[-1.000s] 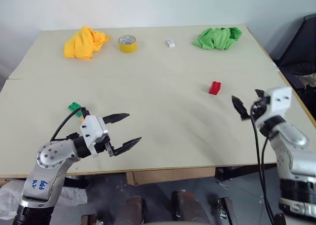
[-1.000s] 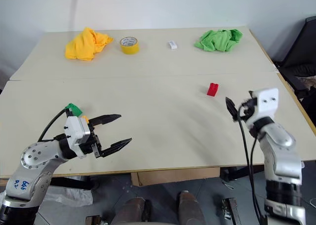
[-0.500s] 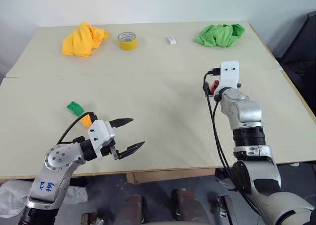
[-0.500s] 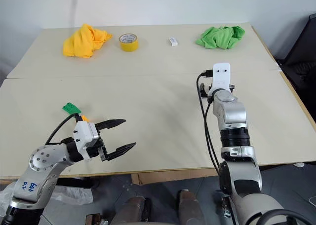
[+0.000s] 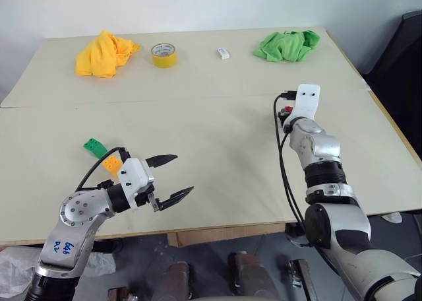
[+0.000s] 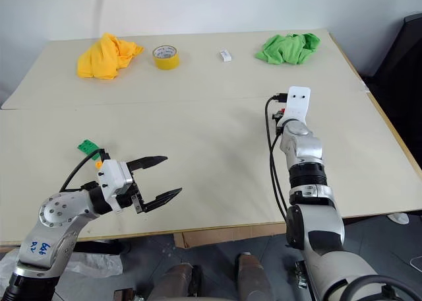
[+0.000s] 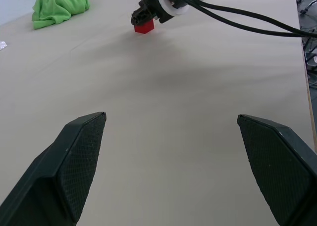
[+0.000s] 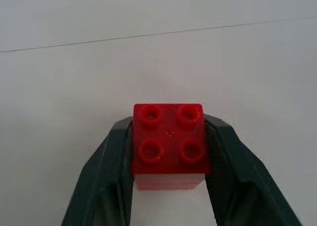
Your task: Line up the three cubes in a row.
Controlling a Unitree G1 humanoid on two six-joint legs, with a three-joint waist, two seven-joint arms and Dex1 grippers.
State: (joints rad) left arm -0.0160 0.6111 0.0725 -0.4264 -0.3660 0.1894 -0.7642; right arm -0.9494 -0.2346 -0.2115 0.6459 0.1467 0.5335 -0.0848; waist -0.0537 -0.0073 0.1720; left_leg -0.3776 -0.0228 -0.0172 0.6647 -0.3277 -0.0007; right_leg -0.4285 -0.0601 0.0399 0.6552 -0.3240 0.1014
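Three blocks need one row, so my right hand (image 8: pixel 168 186) is clamped on the red block (image 8: pixel 168 139), out at two o'clock on the bench (image 5: pixel 217 149), ready to carry it over. The green block (image 5: pixel 95 146) and orange block (image 5: pixel 111 164) sit close together at nine o'clock. My left hand (image 5: pixel 175 177) hovers spread and empty nearby, leaving them undisturbed.

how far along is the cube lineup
Nothing is lined up yet. In hand: the right claw is shut on the red cube, which sits on the table. Left: bring it beside the green cube and orange-yellow cube. The left claw is open.
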